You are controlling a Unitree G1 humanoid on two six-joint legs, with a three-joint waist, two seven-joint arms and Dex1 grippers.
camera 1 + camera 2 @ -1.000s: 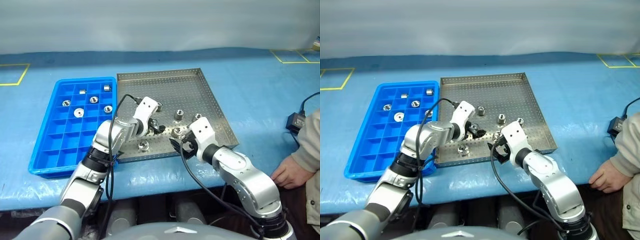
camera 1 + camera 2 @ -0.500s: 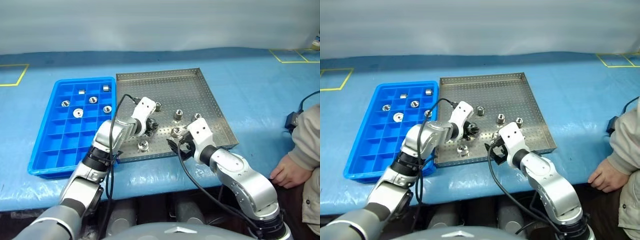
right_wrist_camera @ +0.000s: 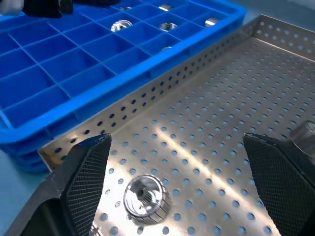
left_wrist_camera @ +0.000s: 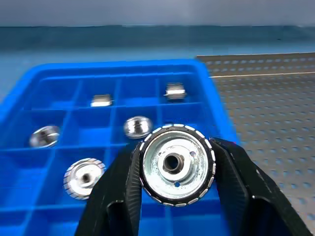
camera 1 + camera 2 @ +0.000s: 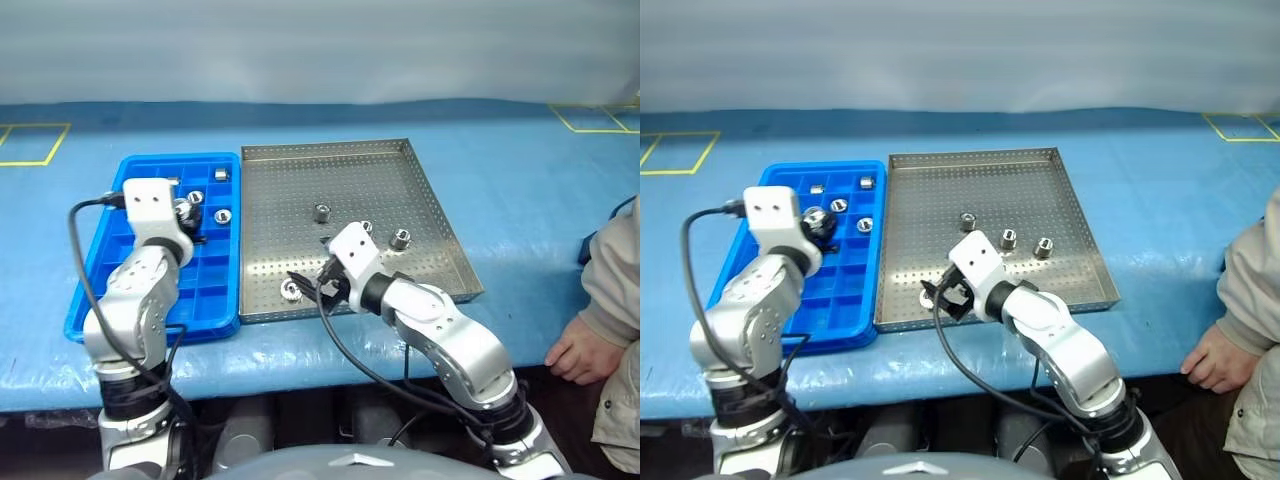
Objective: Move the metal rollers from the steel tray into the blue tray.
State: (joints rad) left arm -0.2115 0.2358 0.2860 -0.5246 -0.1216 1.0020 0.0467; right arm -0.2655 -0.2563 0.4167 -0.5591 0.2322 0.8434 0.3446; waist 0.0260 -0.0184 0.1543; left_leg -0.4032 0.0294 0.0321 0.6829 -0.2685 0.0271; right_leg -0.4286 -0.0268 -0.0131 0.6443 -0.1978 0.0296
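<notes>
Left hand (image 4: 174, 169) swung over the blue tray (image 5: 100, 300), pinching a roller (image 4: 176, 164); right hand (image 3: 182, 182) spread.

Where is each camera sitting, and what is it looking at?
Head views (two eyes, same scene): look down over both arms at the blue tray and steel tray.
Left wrist view: looks along the left gripper, shut on a roller, over the blue tray.
Right wrist view: looks between the open right gripper fingers at a loose roller.
Shared: both wrist views show both trays.

Rollers (image 4: 176, 164) shiny metal; steel tray (image 5: 380, 160) perforated matt metal; blue tray (image 5: 140, 300) glossy plastic.
</notes>
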